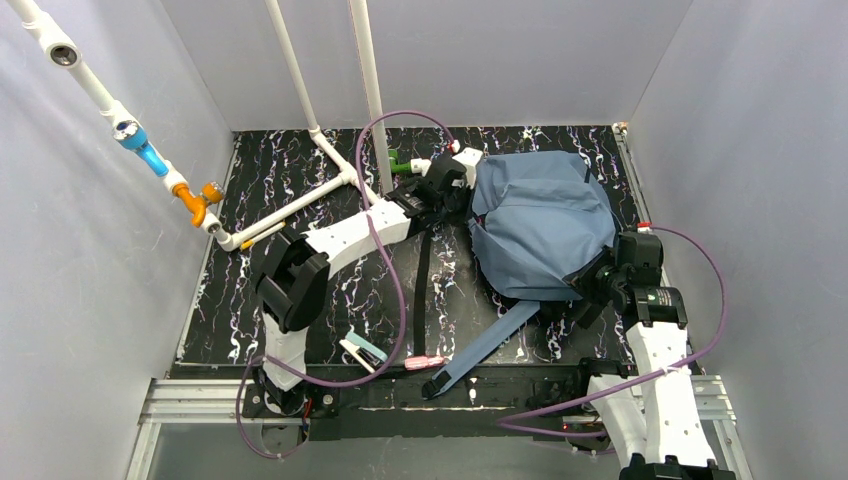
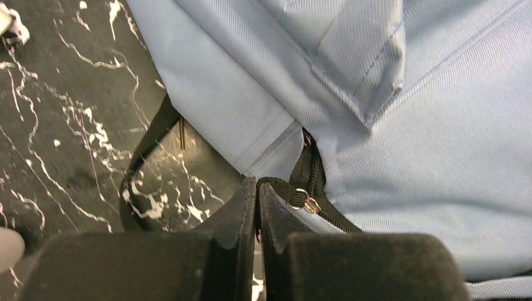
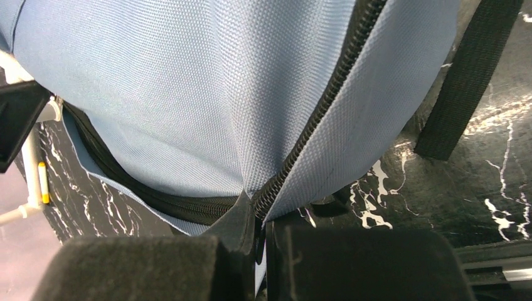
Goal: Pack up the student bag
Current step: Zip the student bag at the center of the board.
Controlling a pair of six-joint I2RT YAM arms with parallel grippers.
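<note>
The black marbled surface (image 1: pixel 300 180), veined white and purple, fills the floor of a grey-walled booth. The student bag (image 1: pixel 545 225) lies slumped on its right half, towards the back. It is slate-blue, with a blue padded strap (image 1: pixel 490 345) trailing to the near edge and a black webbing strap (image 1: pixel 422 290) running forward on its left.

A white pipe frame (image 1: pixel 330 150) stands at the back left. The left arm reaches across to the bag's back left corner. The left hand (image 2: pixel 257 185) has its fingers pressed together, and a black pull cord (image 2: pixel 301 199) with a small metal ring meets their tips. Whether the cord is pinched cannot be told.

The right arm bends in from the near right. The right hand (image 3: pixel 256 204) is narrowed onto the bag's fabric beside a zip (image 3: pixel 313 119), and blue cloth shows between the fingers.
</note>
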